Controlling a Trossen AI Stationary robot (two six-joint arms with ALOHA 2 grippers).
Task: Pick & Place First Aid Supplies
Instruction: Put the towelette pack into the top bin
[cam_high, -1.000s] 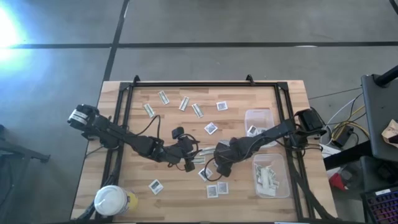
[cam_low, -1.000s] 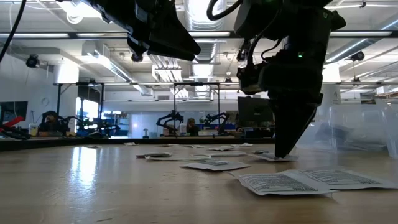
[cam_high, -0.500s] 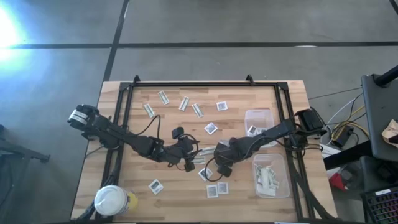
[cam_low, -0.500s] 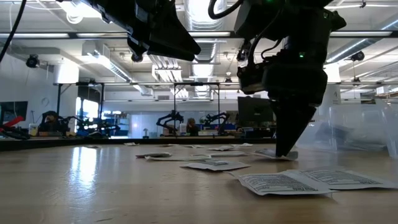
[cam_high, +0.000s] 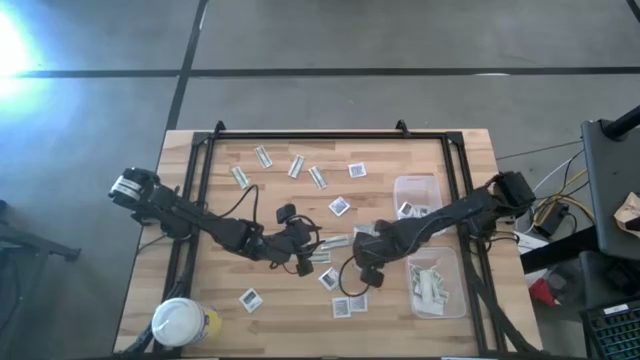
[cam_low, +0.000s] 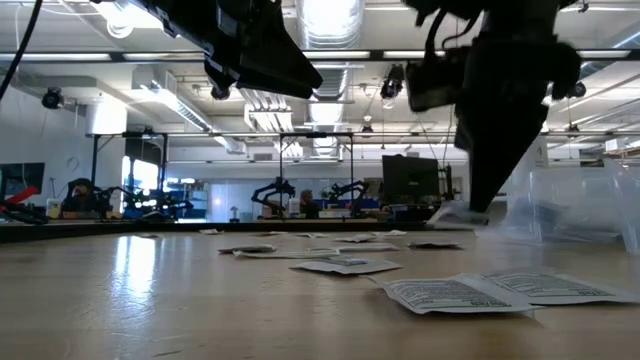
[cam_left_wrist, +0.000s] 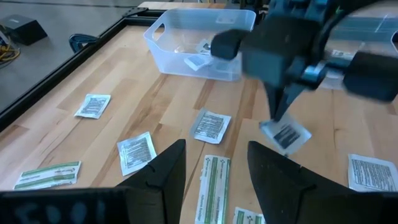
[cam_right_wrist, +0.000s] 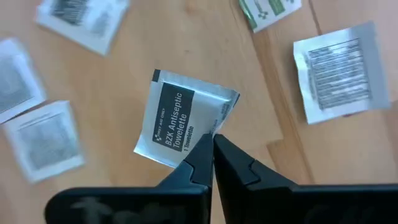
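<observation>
Two clear tubs (cam_high: 417, 189) sat at the right of the overhead frame, a white-lidded jar (cam_high: 180, 322) at lower left, and loose packets (cam_high: 300, 165) lay scattered across the wooden table (cam_high: 207, 190). The right gripper (cam_right_wrist: 213, 144) was pinched shut on a corner of a square white towelette packet (cam_right_wrist: 180, 118) with a dark printed band, lifted clear of the table at lower centre. The left gripper (cam_left_wrist: 214, 165), fingers apart, hung near mid-frame above green-and-white strips (cam_left_wrist: 213, 180).
</observation>
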